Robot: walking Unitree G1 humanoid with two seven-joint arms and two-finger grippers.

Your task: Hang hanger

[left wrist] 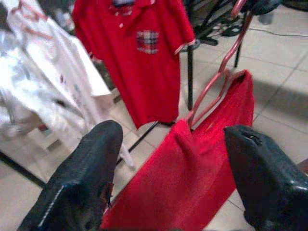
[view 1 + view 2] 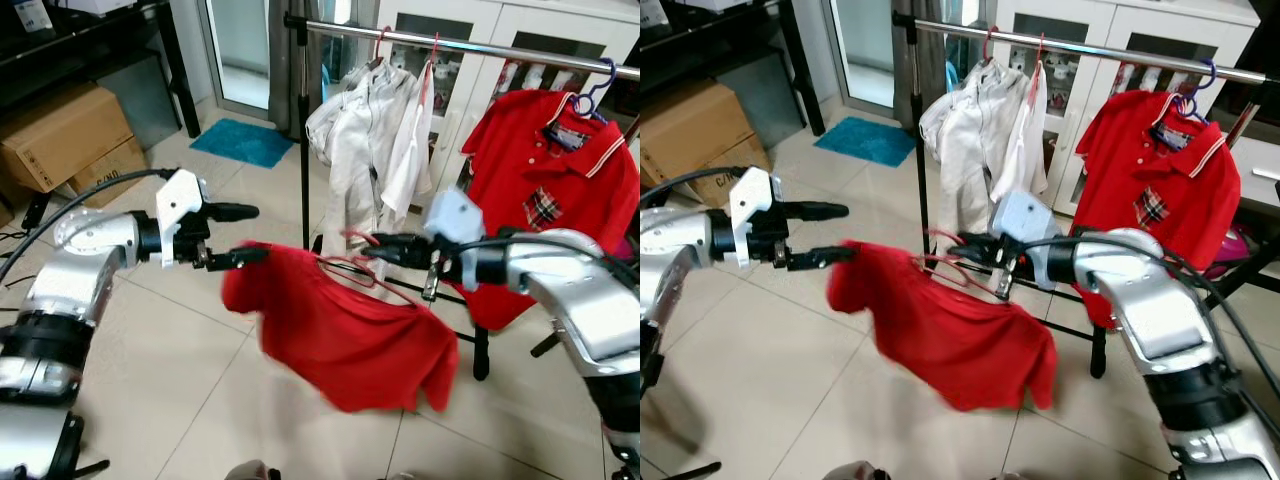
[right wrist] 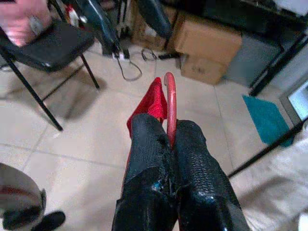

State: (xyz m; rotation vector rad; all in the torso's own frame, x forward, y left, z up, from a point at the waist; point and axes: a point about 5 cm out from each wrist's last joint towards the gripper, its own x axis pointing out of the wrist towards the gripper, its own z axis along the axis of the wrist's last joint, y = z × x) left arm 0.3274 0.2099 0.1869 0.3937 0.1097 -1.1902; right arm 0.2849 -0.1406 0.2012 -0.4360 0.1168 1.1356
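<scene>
A red T-shirt (image 2: pixel 350 330) hangs on a thin red hanger (image 2: pixel 350 270) in mid-air in front of the clothes rail (image 2: pixel 470 45). My right gripper (image 2: pixel 375 248) is shut on the hanger's hook (image 3: pixel 169 103), well below the rail. My left gripper (image 2: pixel 245 233) stands open at the shirt's left shoulder, with its lower finger at the edge of the cloth. In the left wrist view the shirt (image 1: pixel 202 163) and hanger wire (image 1: pixel 216 86) lie just beyond the spread fingers (image 1: pixel 91 178).
White garments (image 2: pixel 365 150) and a red polo (image 2: pixel 560 190) on a purple hanger hang on the rail. The rack's black post (image 2: pixel 303 130) stands behind the shirt. Cardboard boxes (image 2: pixel 65 135) sit at left, a blue mat (image 2: pixel 242 141) lies on the tiles, and a white cabinet (image 2: pixel 520 30) is behind.
</scene>
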